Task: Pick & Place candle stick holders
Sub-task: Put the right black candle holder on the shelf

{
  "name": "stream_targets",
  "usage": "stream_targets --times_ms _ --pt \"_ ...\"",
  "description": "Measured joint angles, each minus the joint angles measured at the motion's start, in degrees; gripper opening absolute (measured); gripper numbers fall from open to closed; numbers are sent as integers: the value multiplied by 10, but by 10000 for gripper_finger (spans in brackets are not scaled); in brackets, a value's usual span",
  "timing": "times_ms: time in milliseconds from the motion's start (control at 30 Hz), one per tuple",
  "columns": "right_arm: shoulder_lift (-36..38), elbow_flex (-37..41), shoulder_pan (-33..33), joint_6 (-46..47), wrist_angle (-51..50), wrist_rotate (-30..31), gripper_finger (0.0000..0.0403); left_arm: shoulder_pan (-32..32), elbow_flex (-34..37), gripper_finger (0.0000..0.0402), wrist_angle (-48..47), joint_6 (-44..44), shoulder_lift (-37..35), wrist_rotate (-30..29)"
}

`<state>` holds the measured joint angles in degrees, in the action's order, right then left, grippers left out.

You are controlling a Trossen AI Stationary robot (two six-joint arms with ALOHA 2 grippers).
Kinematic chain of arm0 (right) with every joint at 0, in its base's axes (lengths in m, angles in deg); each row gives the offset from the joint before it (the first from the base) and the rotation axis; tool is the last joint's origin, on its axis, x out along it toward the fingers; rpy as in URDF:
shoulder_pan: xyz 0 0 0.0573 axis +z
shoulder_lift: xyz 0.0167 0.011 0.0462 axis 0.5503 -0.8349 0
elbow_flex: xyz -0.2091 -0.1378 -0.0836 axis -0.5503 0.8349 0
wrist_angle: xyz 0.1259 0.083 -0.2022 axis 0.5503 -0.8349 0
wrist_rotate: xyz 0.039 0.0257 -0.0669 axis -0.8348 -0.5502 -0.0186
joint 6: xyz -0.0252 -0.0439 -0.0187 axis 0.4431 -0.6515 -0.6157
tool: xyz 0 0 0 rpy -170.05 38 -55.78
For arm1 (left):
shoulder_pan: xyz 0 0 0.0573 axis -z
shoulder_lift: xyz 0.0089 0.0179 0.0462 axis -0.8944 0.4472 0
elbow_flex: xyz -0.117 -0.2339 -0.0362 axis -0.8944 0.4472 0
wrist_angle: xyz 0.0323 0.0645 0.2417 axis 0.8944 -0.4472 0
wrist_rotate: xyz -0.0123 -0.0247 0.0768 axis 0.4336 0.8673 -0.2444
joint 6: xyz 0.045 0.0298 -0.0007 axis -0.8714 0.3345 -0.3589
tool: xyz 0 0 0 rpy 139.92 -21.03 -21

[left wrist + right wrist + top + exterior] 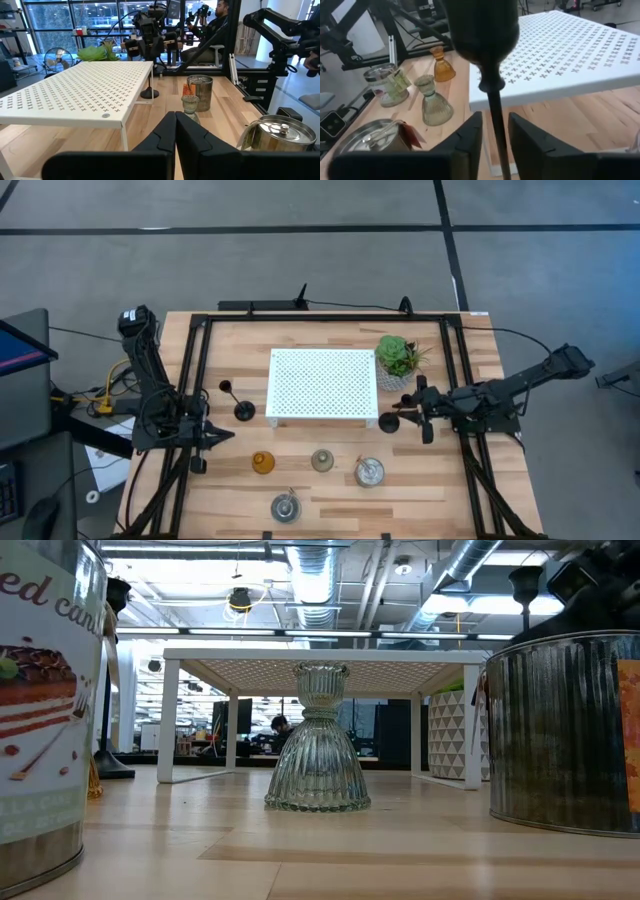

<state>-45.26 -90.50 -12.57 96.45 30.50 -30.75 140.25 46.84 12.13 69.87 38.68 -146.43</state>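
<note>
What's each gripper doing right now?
Left gripper: shut, empty, by the table's left edge.
Right gripper: around the black candle holder stem, grip unclear.

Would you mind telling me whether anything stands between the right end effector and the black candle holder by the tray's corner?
Nothing visible does. The right end effector already has its fingers on either side of the black candle holder's thin stem, beside the white perforated tray's corner. Whether the fingers actually touch the stem cannot be told.

Left tool [222, 436] parked raised at bench's left side, fingers [197, 140] pressed together, nothing held. Right tool [392, 421] reaching in from right, arm stretched out, fingers [470, 137] slightly apart either side of a thin black stem.
</note>
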Motion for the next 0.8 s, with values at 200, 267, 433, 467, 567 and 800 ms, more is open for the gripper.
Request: stream_targets --times_ms 200,267,433,467,567,800 --pt "1 0 1 -2 2 1 24 0 0 8 0 0 0 0" --pt "4 0 0 0 3 0 9 0 0 8 0 0 0 0" --pt "3 -1 1 2 4 16 12 0 0 8 0 0 0 0" --pt "3 -3 1 2 2 20 11 0 0 8 0 0 0 0" --pt "3 -19 1 0 -10 26 5 0 0 8 0 0 0 0" --pt "2 -112 1 4 -145 33 4 0 0 8 0 0 0 0"
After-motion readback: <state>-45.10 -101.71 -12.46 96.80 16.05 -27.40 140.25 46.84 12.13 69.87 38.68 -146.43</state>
